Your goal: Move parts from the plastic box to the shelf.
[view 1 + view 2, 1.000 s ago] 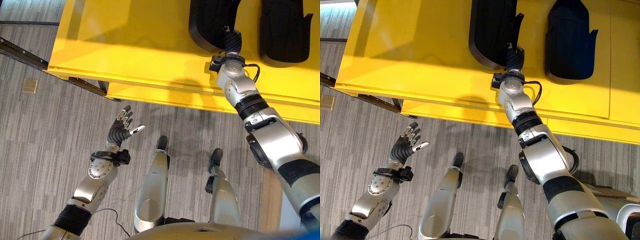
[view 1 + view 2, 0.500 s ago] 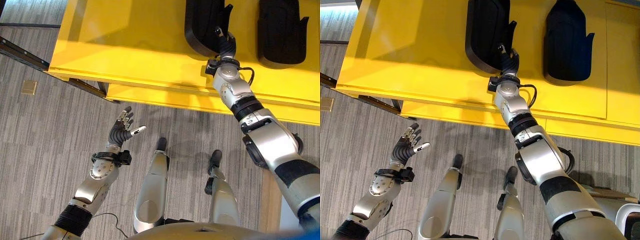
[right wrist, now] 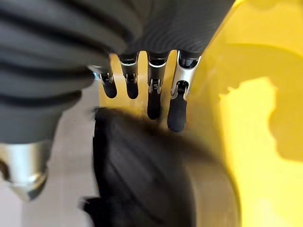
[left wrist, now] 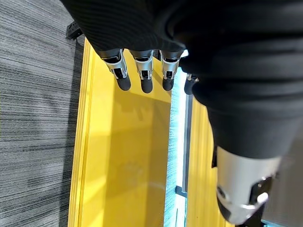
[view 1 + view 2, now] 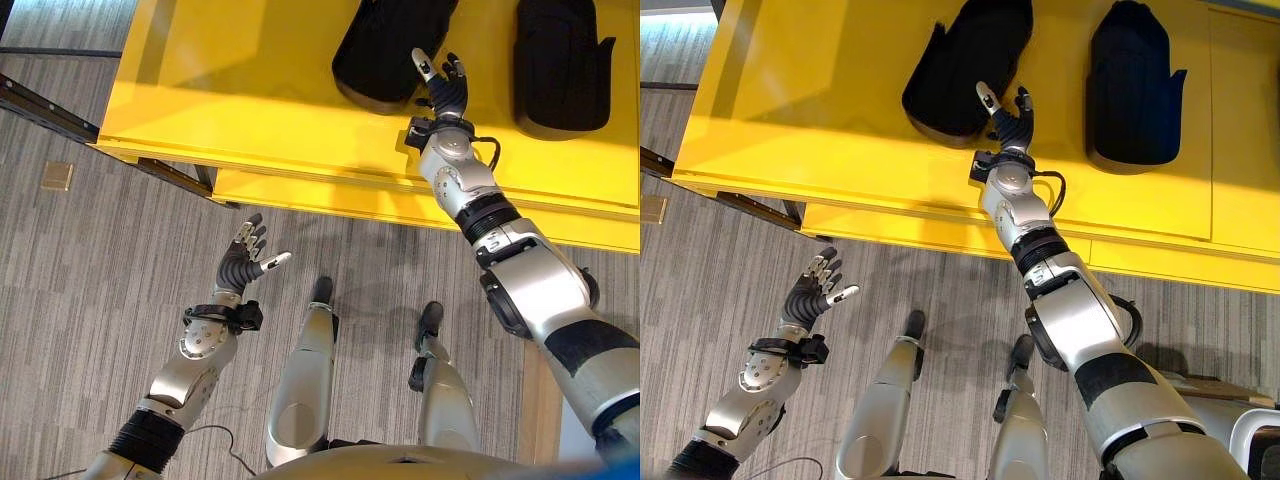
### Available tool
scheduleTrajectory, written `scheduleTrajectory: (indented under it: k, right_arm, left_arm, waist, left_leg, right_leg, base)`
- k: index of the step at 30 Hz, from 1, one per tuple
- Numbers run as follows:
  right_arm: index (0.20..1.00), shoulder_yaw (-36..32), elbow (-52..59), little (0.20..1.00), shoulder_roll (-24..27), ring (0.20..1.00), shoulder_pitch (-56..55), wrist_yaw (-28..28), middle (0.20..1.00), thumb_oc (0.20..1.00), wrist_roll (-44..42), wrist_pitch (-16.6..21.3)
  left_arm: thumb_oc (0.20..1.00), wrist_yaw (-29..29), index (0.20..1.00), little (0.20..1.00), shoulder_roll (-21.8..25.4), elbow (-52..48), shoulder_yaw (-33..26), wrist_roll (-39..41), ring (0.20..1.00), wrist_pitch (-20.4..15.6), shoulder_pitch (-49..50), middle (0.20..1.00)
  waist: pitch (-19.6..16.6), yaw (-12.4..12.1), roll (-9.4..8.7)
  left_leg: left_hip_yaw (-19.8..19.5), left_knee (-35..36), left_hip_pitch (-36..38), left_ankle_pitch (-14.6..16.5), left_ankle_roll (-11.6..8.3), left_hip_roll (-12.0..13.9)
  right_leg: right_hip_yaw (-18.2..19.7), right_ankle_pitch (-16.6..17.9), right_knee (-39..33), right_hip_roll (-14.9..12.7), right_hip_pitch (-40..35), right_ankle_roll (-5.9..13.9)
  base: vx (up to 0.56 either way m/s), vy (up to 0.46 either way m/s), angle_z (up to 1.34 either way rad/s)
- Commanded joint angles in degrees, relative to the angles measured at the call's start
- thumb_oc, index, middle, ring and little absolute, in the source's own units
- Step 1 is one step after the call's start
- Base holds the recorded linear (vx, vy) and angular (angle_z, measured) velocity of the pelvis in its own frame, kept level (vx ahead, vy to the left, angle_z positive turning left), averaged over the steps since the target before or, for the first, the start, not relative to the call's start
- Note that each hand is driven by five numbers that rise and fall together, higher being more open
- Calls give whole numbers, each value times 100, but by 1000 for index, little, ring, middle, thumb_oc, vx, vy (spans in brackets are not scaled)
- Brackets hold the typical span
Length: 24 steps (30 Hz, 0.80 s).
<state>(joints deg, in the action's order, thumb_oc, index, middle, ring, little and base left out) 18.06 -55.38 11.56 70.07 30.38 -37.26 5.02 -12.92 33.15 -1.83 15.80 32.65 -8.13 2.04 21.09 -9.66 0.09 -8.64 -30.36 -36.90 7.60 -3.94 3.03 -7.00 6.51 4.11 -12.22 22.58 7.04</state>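
The yellow shelf [image 5: 260, 90] filled the upper part of the head views, above grey carpet [image 5: 90, 300]. Two black parts lay on it: one upright on the right [image 5: 1132, 85], the other [image 5: 965, 70] lying askew just beside the right hand [image 5: 1008, 125]. That hand hovered at the askew part's near edge with fingers spread and straight, gripping nothing. The left hand [image 5: 243, 262] hung over the carpet, well clear of the shelf, fingers relaxed and apart. By my reading, the placing step was ending. The next move probably calls for drawing the right arm back towards the plastic box for another part.
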Motion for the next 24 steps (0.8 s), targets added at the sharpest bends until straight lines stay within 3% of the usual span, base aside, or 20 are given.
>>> scheduleTrajectory:
  k: [1,7,12,14,16,21,24]
  right_arm:
    - [1000,-146,382,1000,180,1000,408,-3,1000,1000,-81,326]
    - [1000,-62,625,1000,212,1000,358,57,1000,1000,142,308]
    - [1000,-7,1472,1000,264,1000,65,206,1000,1000,532,337]
    - [1000,-44,2181,1000,240,1000,-293,262,1000,1000,721,357]
    - [1000,-144,3735,1000,257,1000,-1208,285,1000,1000,1120,418]
    - [1000,-230,5217,1000,126,1000,-2280,74,1000,1000,1315,565]
    - [1000,-245,5956,1000,103,1000,-2945,-30,1000,1000,1360,737]
  left_arm:
    - [1000,-28,1000,1000,212,-193,222,35,1000,-313,-93,1000]
    - [1000,-47,1000,1000,209,-184,231,43,1000,-303,-110,1000]
    - [1000,-101,1000,1000,178,-160,235,12,1000,-287,-169,1000]
    - [1000,-153,1000,1000,130,-157,189,-28,1000,-270,-181,1000]
    - [1000,-243,1000,1000,10,-206,20,-146,1000,-229,-145,1000]
    - [1000,-407,1000,1000,21,-732,-477,-473,1000,-298,75,1000]
    - [1000,-564,1000,1000,62,-1375,-997,-639,1000,-515,238,1000]
  waist:
    - [272,-127,139]
    - [286,-103,108]
    - [309,-44,77]
    - [317,7,44]
    - [322,111,5]
    - [247,153,-37]
    - [164,152,-77]
  left_leg:
    - [404,838,262,-455,65,52]
    - [410,848,278,-461,68,68]
    - [408,850,292,-459,65,87]
    - [426,838,293,-453,70,105]
    - [427,842,346,-450,70,119]
    - [402,903,484,-466,70,153]
    - [376,1013,626,-507,32,176]
  right_leg:
    - [-195,-1282,1266,-18,-231,23]
    - [-192,-1293,1276,-7,-242,12]
    - [-177,-1293,1308,4,-229,10]
    - [-148,-1300,1318,12,-221,4]
    - [-149,-1323,1341,5,-251,1]
    - [-172,-1349,1331,-11,-363,-5]
    - [-216,-1348,1254,-18,-514,-1]
  base:
    - [0,0,0]
    - [0,0,0]
    - [0,0,0]
    - [-8,-18,-2]
    - [-17,-57,-2]
    - [-8,-49,-8]
    - [-17,-59,4]
